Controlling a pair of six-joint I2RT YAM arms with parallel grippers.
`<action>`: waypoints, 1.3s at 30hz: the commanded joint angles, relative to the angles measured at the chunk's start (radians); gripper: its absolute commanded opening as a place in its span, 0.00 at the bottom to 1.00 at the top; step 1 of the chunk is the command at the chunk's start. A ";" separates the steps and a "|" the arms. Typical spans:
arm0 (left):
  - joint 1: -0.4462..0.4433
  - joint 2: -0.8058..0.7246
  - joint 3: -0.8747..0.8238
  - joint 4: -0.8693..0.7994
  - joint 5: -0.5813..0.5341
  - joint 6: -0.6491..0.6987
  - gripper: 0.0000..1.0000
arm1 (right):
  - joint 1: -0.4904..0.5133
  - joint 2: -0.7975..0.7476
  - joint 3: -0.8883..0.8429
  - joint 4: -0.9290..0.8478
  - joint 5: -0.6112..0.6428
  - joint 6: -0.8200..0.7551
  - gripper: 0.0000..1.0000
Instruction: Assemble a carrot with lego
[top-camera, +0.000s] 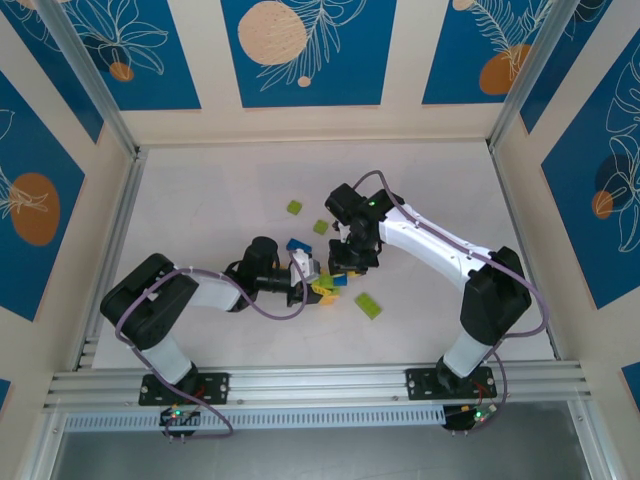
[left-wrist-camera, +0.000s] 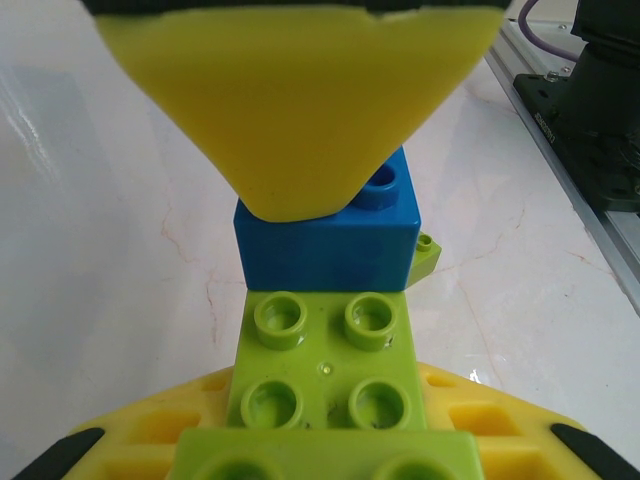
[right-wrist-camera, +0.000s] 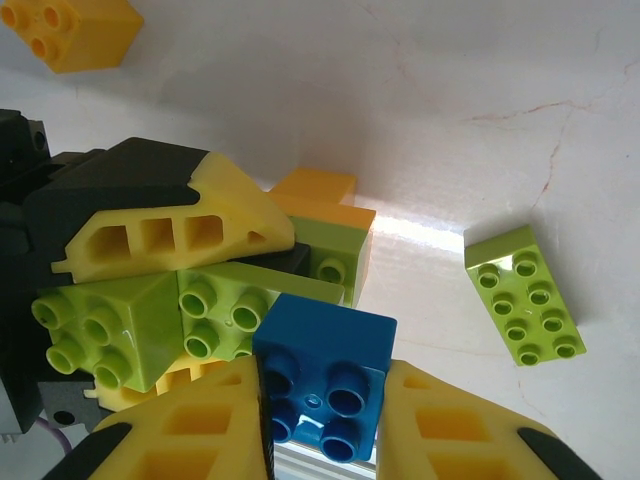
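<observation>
Left gripper (top-camera: 301, 274) sits mid-counter, toward the near edge. Its jaws are clenched on a stack of lime green studded plastic bricks (left-wrist-camera: 325, 365), studs facing its wrist camera, so it reads as a fixture steadying the stack for mating. Orange plastic bricks (right-wrist-camera: 322, 205) sit tucked behind the green stack in the right wrist view; can't tell if they're clipped on or just lying against it. A blue square four-stud plastic brick (right-wrist-camera: 325, 355) butts against the free end of the green stack, touching; can't tell whether it's seated. Right gripper (top-camera: 349, 262) comes in from the counter's right side, jaws grasping that blue brick by two opposite sides, which leaves the stud face clear. My read: the step in hand is joining blue to green, early in the build since several bricks lie loose. Spares: one orange four-stud brick (right-wrist-camera: 68, 30) near the cluster, small lime green bricks (top-camera: 294, 207) toward the middle of the white marbled counter (top-camera: 200, 200), and a long lime green eight-stud brick (top-camera: 368, 305) right of the cluster toward the near edge, clear of both grips. Risk: a sideways push could twist the stack in the left jaws.
</observation>
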 joint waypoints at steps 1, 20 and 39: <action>-0.005 0.001 0.009 -0.049 -0.022 0.013 0.33 | 0.023 0.089 -0.099 -0.054 0.029 -0.013 0.27; -0.005 -0.002 0.007 -0.060 -0.025 0.016 0.33 | 0.023 0.028 0.055 -0.013 0.036 -0.071 0.59; 0.000 -0.153 0.068 -0.251 -0.184 -0.206 0.32 | -0.062 -0.277 -0.009 0.048 0.074 -0.097 0.70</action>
